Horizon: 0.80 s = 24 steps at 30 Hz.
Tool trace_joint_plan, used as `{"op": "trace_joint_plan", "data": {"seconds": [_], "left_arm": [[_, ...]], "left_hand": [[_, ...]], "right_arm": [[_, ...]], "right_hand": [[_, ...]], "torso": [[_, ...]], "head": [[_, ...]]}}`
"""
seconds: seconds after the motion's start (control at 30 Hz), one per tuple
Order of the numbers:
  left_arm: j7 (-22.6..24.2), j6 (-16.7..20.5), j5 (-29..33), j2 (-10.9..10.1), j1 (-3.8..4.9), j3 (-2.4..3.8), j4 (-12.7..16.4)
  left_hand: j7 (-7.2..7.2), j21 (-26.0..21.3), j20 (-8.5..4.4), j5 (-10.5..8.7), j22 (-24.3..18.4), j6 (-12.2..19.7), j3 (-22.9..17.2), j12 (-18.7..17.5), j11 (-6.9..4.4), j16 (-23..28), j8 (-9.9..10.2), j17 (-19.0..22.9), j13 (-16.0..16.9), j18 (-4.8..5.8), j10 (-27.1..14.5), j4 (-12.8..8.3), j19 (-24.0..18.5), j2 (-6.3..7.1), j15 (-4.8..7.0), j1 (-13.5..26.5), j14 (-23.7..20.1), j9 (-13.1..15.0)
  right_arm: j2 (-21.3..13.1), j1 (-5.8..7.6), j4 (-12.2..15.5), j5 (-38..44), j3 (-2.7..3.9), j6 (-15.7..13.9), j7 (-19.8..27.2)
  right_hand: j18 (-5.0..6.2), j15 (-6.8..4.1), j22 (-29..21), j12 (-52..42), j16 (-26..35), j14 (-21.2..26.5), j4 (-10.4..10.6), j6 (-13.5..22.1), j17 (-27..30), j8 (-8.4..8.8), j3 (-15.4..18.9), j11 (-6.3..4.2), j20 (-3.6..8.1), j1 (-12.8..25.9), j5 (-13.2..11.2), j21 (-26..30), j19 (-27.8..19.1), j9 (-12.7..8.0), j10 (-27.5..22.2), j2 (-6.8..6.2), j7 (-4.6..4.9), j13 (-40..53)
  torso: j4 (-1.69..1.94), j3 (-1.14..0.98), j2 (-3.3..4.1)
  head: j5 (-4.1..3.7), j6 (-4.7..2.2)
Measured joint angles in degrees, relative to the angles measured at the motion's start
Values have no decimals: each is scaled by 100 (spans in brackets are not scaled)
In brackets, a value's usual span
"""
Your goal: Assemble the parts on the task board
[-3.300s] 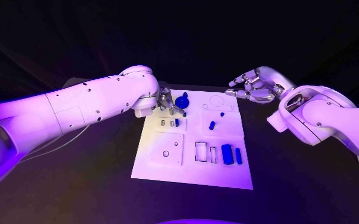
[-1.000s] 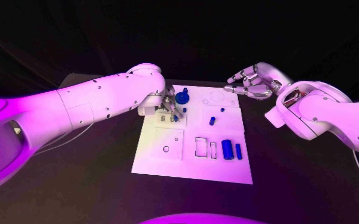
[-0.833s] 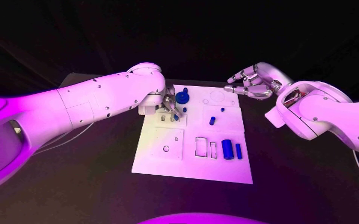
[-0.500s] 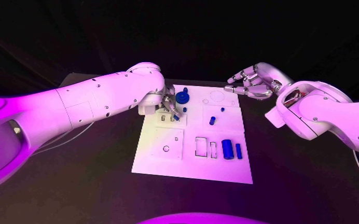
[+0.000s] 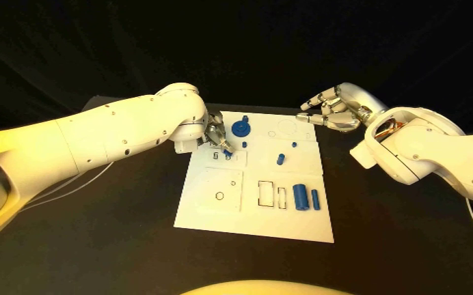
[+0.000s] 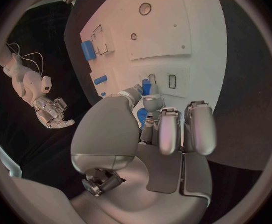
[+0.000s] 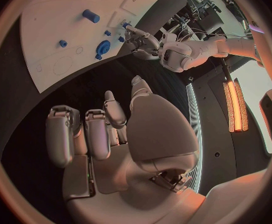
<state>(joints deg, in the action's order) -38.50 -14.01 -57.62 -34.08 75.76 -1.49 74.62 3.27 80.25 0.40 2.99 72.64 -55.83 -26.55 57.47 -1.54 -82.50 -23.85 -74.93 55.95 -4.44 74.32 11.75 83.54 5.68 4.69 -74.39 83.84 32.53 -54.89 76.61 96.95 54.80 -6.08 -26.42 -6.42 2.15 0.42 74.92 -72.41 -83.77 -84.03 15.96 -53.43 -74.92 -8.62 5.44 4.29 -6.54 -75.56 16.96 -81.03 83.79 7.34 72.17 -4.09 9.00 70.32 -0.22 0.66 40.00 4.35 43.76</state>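
Your left hand [image 5: 216, 138] sits over the far-left part of the task board [image 5: 225, 214], fingers drawn together on a small blue peg [image 6: 146, 87] right at the two little slots there. It looks pinched between thumb and fingertip, and the contact is partly hidden. The peg is likely light, rigid plastic, smooth, easy to let twist or slip. Pinch it across the sides near the top and leave the lower end free for the slot. The blue gear [image 5: 240, 130] lies just beside your fingers; don't knock it. Your right hand [image 5: 329, 114] hovers off the board's far-right corner over the desk [image 5: 118, 240], fingers loosely curled and apart, holding nothing.
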Motion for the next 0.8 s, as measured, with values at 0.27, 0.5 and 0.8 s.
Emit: {"op": "trace_joint_plan", "data": {"seconds": [0.27, 0.5, 0.8], "left_arm": [[16, 327, 122, -157, -46, 4, 188], [11, 480, 138, -199, -124, 4, 237], [2, 544, 50, -188, -234, 8, 235]], "left_hand": [[-9, 0, 0, -2, 0, -9, -130, 29, 0, 0, 0, 0, 17, 0, 1, -54, 0, 55, 0, 55, 0, 36], [-9, 0, 0, -5, -1, -9, -145, 29, 0, 0, 0, 1, 17, 0, 0, -68, 0, 68, 0, 71, 0, 39], [-9, 0, 0, -7, -7, -9, -232, 29, 0, 0, -26, 1, 16, 0, 0, -123, 0, 98, 0, 161, 0, 48]], "right_arm": [[3, -23, -14, 0, -2, 5, -1], [0, -31, -15, 0, -2, 9, -1], [-2, -40, -17, 0, -3, 14, -1]], "right_hand": [[0, 0, 0, 0, 0, 0, 0, 0, 0, -23, 0, 0, 0, 0, 0, 0, 0, 5, 0, 0, 0, 0], [0, 0, -1, 0, 0, 0, 0, 0, 0, -23, 0, 0, 0, 0, 0, 0, 0, 4, 0, 0, 0, -1], [0, 0, -1, 0, 0, 0, 0, 0, 1, -23, 0, 0, 0, 0, 0, 0, 0, 4, 0, 0, 0, -1]], "torso": [[4, 6, 0], [-4, 8, 1], [-12, 7, 6]], "head": [[14, 25], [28, 35], [41, 55]]}}
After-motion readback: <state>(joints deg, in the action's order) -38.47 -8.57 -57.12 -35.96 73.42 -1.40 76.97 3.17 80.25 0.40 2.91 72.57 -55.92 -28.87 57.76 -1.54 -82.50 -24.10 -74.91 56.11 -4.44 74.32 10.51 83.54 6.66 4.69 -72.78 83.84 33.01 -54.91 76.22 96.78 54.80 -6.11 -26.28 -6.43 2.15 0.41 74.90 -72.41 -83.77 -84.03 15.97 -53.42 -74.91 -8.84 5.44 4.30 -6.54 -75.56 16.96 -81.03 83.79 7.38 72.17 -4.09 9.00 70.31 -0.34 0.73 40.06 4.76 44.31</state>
